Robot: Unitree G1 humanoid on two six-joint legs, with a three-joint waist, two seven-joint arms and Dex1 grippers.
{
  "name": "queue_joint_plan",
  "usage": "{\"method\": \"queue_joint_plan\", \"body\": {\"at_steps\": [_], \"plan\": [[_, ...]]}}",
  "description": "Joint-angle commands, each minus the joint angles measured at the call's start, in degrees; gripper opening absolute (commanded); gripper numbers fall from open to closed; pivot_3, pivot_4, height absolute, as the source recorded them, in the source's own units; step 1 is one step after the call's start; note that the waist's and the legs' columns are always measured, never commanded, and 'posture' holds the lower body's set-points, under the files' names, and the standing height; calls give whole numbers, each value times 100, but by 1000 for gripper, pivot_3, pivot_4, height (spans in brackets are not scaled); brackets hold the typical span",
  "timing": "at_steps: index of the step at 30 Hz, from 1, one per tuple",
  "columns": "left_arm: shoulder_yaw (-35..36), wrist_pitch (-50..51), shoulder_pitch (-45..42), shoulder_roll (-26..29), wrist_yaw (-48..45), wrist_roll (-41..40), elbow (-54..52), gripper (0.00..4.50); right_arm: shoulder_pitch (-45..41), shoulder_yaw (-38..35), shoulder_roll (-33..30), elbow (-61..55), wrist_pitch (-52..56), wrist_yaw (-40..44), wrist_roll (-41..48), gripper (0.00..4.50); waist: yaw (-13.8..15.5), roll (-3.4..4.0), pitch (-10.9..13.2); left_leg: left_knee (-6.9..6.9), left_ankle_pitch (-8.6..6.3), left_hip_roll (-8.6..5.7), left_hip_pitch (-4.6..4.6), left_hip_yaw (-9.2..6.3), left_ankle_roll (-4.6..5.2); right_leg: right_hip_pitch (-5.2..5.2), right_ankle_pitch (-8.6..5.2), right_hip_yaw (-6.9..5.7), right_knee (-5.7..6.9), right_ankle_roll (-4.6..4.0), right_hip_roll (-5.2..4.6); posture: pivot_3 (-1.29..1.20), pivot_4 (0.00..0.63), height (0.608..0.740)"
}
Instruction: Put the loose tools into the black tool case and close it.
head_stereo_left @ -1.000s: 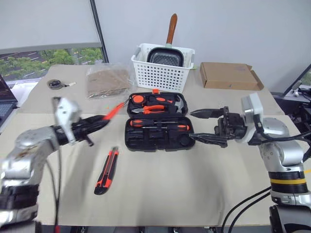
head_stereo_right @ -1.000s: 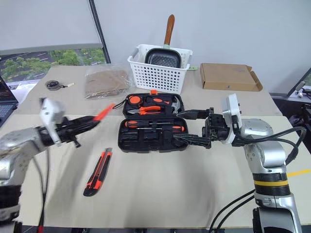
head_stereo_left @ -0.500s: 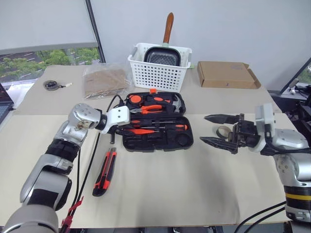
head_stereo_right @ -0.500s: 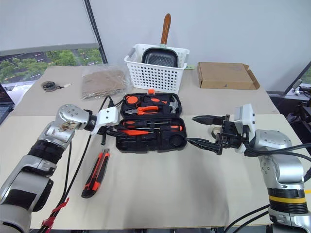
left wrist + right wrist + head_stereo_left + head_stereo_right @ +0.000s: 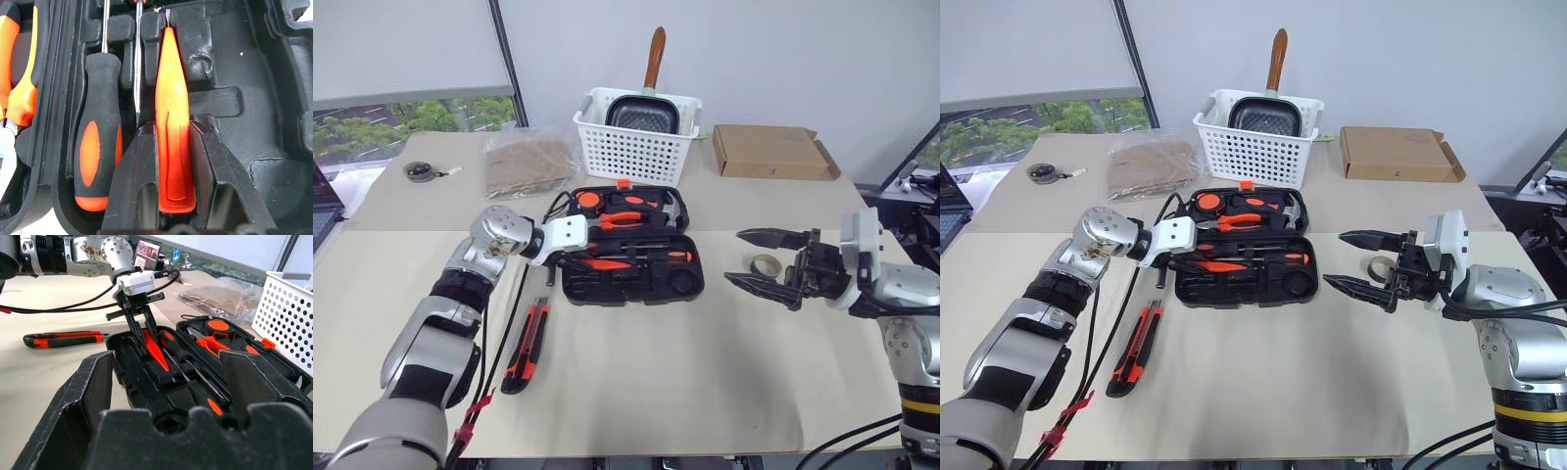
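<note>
Beige surface [image 5: 705,362] carries the open tool case [image 5: 631,279] (centre); left pincer [image 5: 171,161] clamps the slim screwdriver [image 5: 172,122] over its slot. Released askew, it could jam the lid; right pincer [image 5: 762,259], at three o'clock, gapes empty.

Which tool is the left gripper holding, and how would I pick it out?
Find the open black tool case mid-table, in front of the white basket. Over its near half, the left gripper is closed on a slim orange-red screwdriver. Unlike the neighbouring screwdriver with its black-and-orange handle, its handle is plain translucent orange.
</note>
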Motion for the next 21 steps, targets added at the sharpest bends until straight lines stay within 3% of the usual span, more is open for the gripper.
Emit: {"method": "queue_joint_plan", "body": {"at_steps": [1,4,6,11,13,20,21], "plan": [[-12,-23,-77,-73,-6,107,86,428,-10,-127,-61,-236,-41,26,190,3907,5,0,0,0,0,0,0,0,0,0,0,0,0,0,0,0,150,700],[62,0,-20,-105,36,51,62,428,38,-110,-87,-210,-67,78,191,3907,13,0,0,1,0,-1,0,-1,1,2,0,-1,0,0,-2,0,150,700],[117,50,29,-109,35,-2,-14,1431,59,-103,-121,-174,-87,130,166,3907,19,0,0,2,0,-2,0,-1,2,2,0,-1,0,0,-3,0,150,700],[361,65,94,-93,208,-181,-276,3083,48,-73,-133,-44,-159,242,92,3907,-8,0,0,2,-1,-3,0,-1,3,1,1,0,1,1,-3,0,150,700],[624,457,180,-22,-6,-610,-820,3821,34,-47,-115,15,-194,280,58,3907,-22,-1,1,0,-1,-2,0,0,3,0,1,1,0,1,-2,0,150,700],[1355,1826,664,306,-121,-1675,-2685,3821,7,22,-85,56,-213,305,41,3907,-19,-1,1,1,1,0,1,0,0,0,1,4,4,1,-1,0,150,700],[1451,1995,749,275,25,-1770,-2858,3578,-2,39,-75,66,-216,304,34,3907,-18,-1,1,2,1,0,3,0,0,1,1,4,6,1,-1,0,150,700]]}}
